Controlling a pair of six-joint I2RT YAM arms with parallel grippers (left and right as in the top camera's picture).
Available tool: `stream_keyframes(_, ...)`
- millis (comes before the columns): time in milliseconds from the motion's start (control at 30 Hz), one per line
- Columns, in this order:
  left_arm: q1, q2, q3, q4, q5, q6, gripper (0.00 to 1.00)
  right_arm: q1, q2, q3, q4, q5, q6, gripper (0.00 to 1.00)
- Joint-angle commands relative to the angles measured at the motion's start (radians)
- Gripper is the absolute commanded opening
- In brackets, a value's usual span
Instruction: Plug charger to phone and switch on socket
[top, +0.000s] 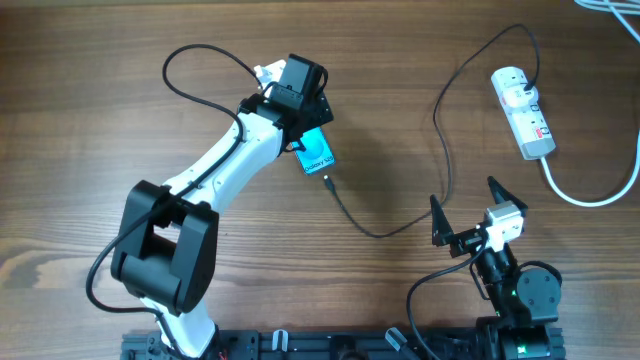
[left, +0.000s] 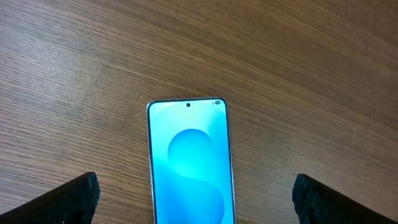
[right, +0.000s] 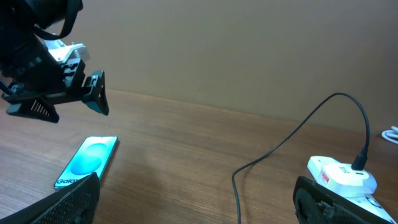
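Observation:
The phone (top: 318, 154) lies flat on the wooden table, its teal-blue screen up. My left gripper (top: 308, 128) hovers right over its top end, open, one finger on each side and neither touching it; the phone also shows in the left wrist view (left: 189, 165) between those fingers (left: 196, 208). The charger's thin black cable (top: 440, 150) has its plug tip (top: 327, 181) just off the phone's bottom edge, not inserted. Its adapter (top: 526, 96) sits in the socket (top: 524, 122). My right gripper (top: 466, 208) is open and empty; its view shows the cable (right: 298, 134) and the socket (right: 341, 177).
The socket's thick white cord (top: 590, 195) loops along the right edge. Another white cable (top: 612, 12) crosses the top right corner. The left arm's black hose (top: 190, 60) arcs over the back left of the table.

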Motion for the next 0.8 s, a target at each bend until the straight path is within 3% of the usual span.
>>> stream_keyframes(0, 0.003, 0.032, -0.008, -0.029, 0.023, -0.002, 1.00, -0.002, 0.000, -0.001, 0.003, -0.012, 0.014, 1.00)
stream_keyframes(300, -0.012, 0.148, -0.008, -0.023, 0.047, -0.051, 1.00, -0.002, 0.000, -0.001, 0.003, -0.012, 0.014, 1.00)
stream_keyframes(767, -0.013, 0.155, -0.008, 0.010, 0.105, -0.048, 1.00, -0.002, 0.000, -0.001, 0.003, -0.012, 0.014, 1.00)
